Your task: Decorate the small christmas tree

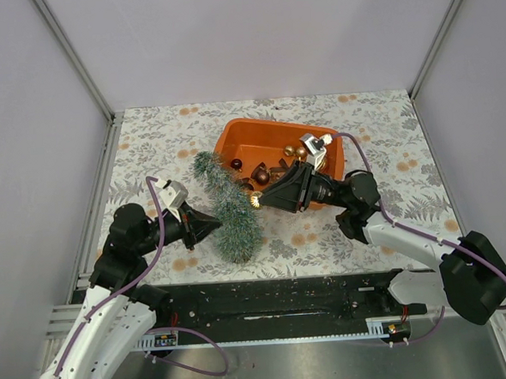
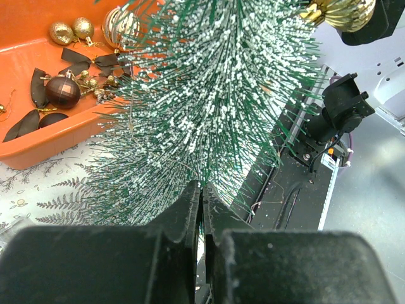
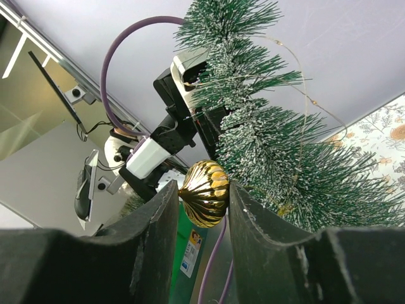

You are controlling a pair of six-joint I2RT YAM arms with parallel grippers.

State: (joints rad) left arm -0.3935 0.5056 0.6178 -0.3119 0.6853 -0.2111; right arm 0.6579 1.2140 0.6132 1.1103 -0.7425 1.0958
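The small christmas tree [image 1: 231, 212] stands on the floral cloth, tip up. My left gripper [image 1: 215, 220] presses into its left side; in the left wrist view the gripper [image 2: 202, 190] is shut on the tree's needles [image 2: 209, 95]. My right gripper [image 1: 258, 200] sits at the tree's right side, shut on a ribbed gold bauble [image 3: 204, 193]. The bauble is held right against the branches [image 3: 278, 152]. It also shows in the left wrist view [image 2: 348, 12].
The tray holds loose ornaments: a dark red bauble [image 2: 62, 90], small gold baubles [image 2: 73, 30] and dark ribbons [image 2: 82, 60]. A thin wire [image 3: 304, 95] runs over the tree. A black rail [image 1: 269, 304] lines the near edge. Grey walls enclose the table.
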